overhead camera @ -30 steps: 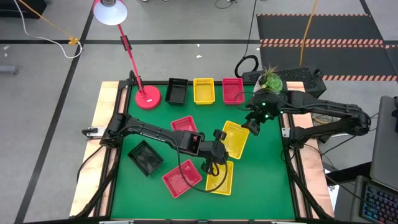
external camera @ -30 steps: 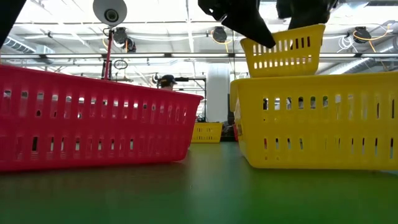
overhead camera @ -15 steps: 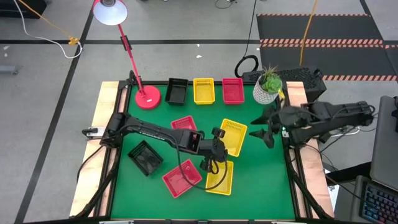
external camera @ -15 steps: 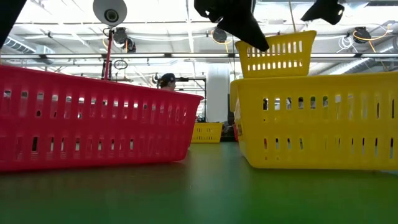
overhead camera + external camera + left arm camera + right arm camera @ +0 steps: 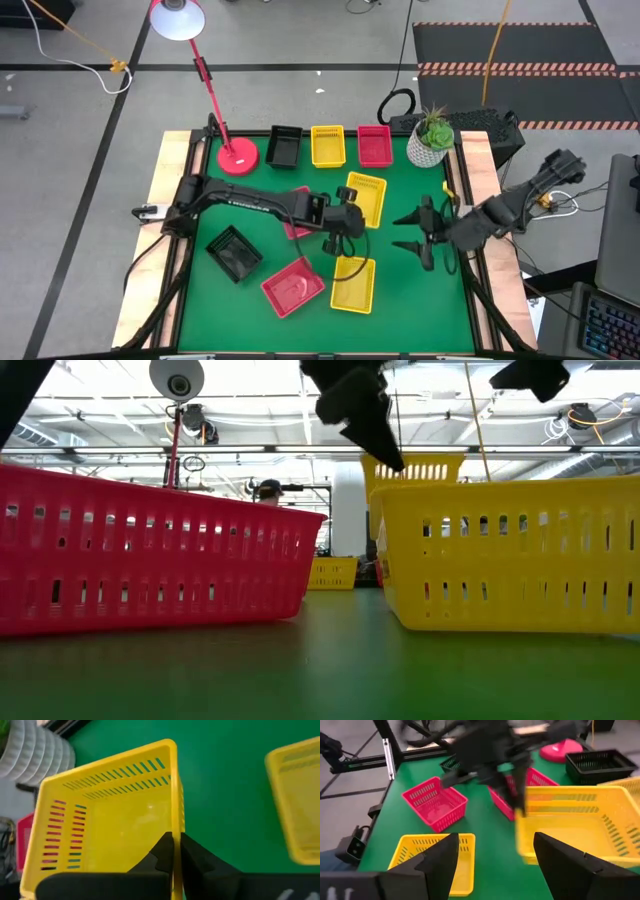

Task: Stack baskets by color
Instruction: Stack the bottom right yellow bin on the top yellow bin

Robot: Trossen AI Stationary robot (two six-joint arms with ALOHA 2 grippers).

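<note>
My left gripper (image 5: 345,222) is shut on a yellow basket (image 5: 366,198) above the table's middle; the right wrist view shows that basket (image 5: 570,825) too. Open and touching nothing, my right gripper (image 5: 418,236) hangs by the right edge. A second yellow basket (image 5: 353,283) and a red basket (image 5: 292,287) rest on their bottoms near the front, with a black basket (image 5: 233,252) to their left. Another red basket (image 5: 293,214) lies partly under my left arm. Along the far edge stand a black (image 5: 285,147), a yellow (image 5: 328,145) and a red basket (image 5: 375,145). My left gripper pinches the rim of one wall (image 5: 175,837) of the yellow basket, one finger (image 5: 159,851) inside the basket and the other outside. The fingers slant down from the table's left and lie along that wall. The basket is lifted clear of the table, opening up.
A red lamp base (image 5: 238,157) stands at the far left and a white plant pot (image 5: 430,142) at the far right corner. Open green mat (image 5: 420,290) lies at the near right.
My right gripper has drawn away from the lifted yellow basket, toward the table's right and near edges, and has turned. My left gripper has carried that basket toward the far edge, still lifted clear.
</note>
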